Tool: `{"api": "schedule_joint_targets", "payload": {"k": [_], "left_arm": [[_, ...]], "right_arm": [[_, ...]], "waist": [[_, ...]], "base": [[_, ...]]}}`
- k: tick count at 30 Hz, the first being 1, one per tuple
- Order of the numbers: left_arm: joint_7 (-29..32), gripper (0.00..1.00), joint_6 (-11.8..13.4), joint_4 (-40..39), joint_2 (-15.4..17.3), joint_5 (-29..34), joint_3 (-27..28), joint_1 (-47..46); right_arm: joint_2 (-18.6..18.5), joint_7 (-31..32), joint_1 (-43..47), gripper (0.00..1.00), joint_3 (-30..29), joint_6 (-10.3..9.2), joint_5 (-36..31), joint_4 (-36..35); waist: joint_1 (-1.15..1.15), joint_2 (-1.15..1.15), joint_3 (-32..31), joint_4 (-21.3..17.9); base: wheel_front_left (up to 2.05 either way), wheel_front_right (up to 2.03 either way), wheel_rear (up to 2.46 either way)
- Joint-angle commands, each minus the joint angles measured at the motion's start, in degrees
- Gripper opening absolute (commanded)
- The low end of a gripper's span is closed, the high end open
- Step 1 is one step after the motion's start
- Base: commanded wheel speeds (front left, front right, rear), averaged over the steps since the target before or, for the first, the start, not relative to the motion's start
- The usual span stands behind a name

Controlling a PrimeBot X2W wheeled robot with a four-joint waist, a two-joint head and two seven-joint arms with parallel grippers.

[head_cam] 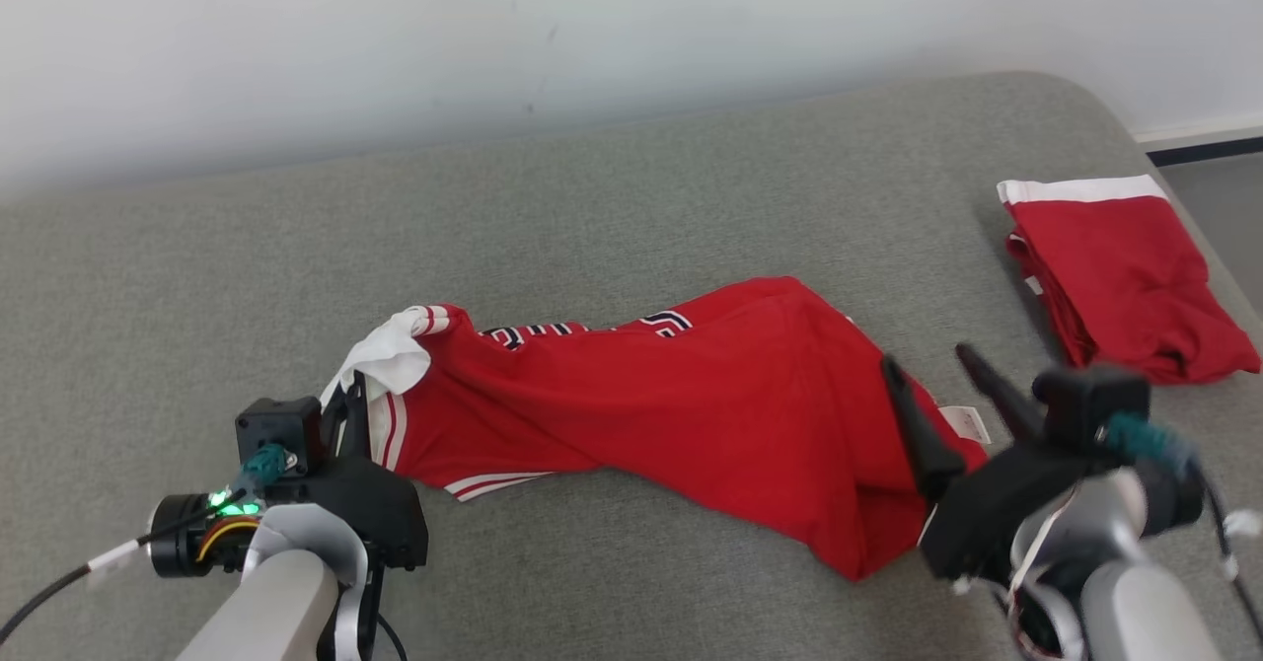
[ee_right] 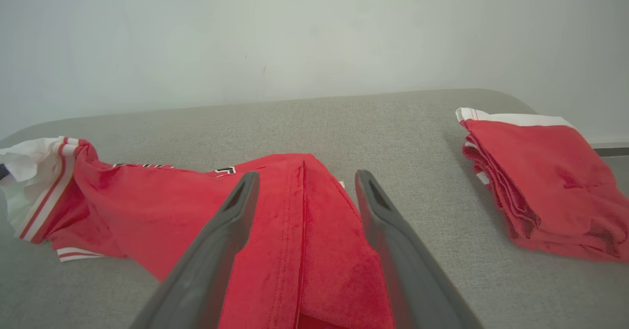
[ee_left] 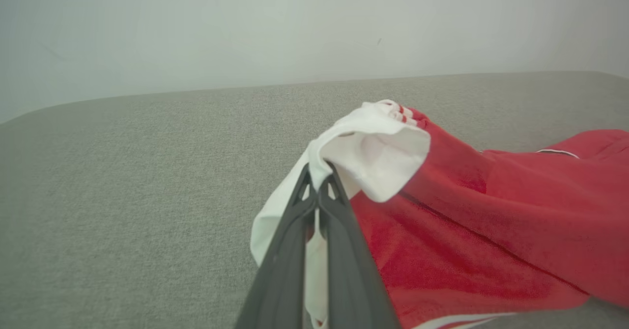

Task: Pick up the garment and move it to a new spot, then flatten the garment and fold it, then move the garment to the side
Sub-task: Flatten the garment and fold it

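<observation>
Our left gripper (ee_left: pixel 318 177) is clamped shut on the white-trimmed edge of the red garment (head_cam: pixel 691 395), which lies crumpled and drawn out lengthwise across the middle of the grey padded surface (head_cam: pixel 592 197). At the cloth's opposite end our right gripper (head_cam: pixel 926 357) hangs with its fingers spread wide, astride a raised seam and holding nothing, a small white label (head_cam: pixel 972 424) just beside it. We judge the step in hand to be the pick-up: one end is secured and the other is not yet taken. The next move, as we read it, calls for the right fingers to come down onto that ridge of fabric and close on it, so both arms can lift together with the cloth hanging between them. Near the surface's far right edge a second red piece (head_cam: pixel 1125 276) lies folded, well apart from the garment; the carry should stay clear of it. A pale wall (head_cam: pixel 493 30) rises behind.
</observation>
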Motion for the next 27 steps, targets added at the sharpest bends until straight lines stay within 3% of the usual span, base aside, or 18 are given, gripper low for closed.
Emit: {"api": "schedule_joint_targets", "payload": {"k": [1, 7, 15, 20, 27], "left_arm": [[-0.26, 0.00, 1.01, -1.44, 0.57, 0.24, -0.01, 1.74], [0.24, 0.00, 3.19, -6.32, 1.37, -0.03, 0.18, 4.08], [1.36, 0.00, 3.85, -8.97, 1.57, 0.40, -0.57, 3.64], [1.59, 0.00, 3.84, -9.54, 1.24, 0.43, -1.01, 2.92], [1.28, 0.00, 3.78, -9.43, 0.75, -0.04, -1.31, 2.86]], "right_arm": [[-0.67, 5.33, -2.62, 1.00, -0.18, -0.12, 0.56, -1.66], [-1.60, 20.96, -11.16, 1.00, -2.00, -0.12, 0.41, -1.97], [-1.65, 28.56, -20.36, 1.00, -3.64, -0.12, -0.89, 8.56], [-1.98, 29.83, -25.58, 1.00, -3.86, -0.12, -1.31, 17.21], [-1.69, 25.75, -29.67, 1.00, -3.85, -0.12, -1.32, 25.98]], "waist": [[0.00, 0.00, 1.44, 1.35], [0.00, 0.00, 3.62, 3.10], [0.00, 0.00, 5.16, 4.29], [0.00, 0.00, 6.38, 4.95], [0.00, 0.00, 7.11, 5.87]], "base": [[0.00, 0.00, 0.00], [0.00, 0.00, 0.00], [0.00, 0.00, 0.00], [0.00, 0.00, 0.00], [0.00, 0.00, 0.00]]}}
